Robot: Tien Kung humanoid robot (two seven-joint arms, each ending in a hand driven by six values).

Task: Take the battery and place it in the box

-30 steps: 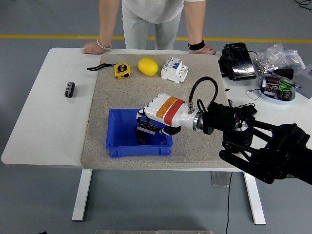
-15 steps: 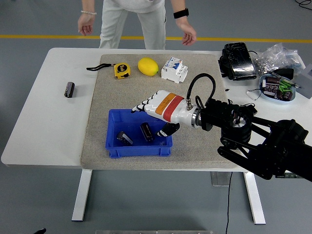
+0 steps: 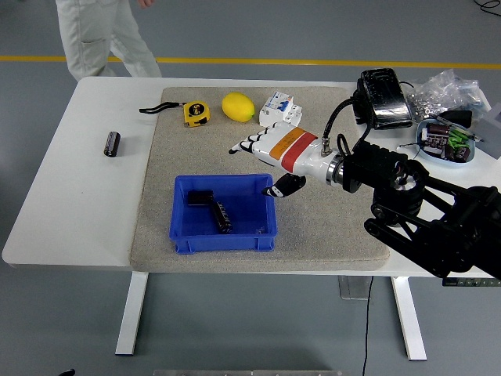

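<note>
The blue box (image 3: 182, 235) sits on the grey mat near the table's front edge. Two dark batteries lie inside it, one (image 3: 201, 198) at the back left and one (image 3: 222, 217) in the middle. Another black battery (image 3: 112, 143) lies on the bare white table at the far left. My right hand (image 3: 260, 163), white with an orange and red band, hovers above the box's back right corner. It is open, with the fingers spread and nothing in them. My left arm is out of view.
A yellow tape measure (image 3: 196, 113), a lemon (image 3: 238, 106) and a white circuit breaker (image 3: 280, 106) lie along the mat's far edge. A black pouch (image 3: 381, 98), plastic bags and a bowl of small parts (image 3: 443, 142) crowd the right end. A person (image 3: 102, 35) stands beyond the far left corner.
My right hand let a battery go inside the box, opened, then lifted up and back to the right. The person took both hands off the far edge and walked off to the left.
</note>
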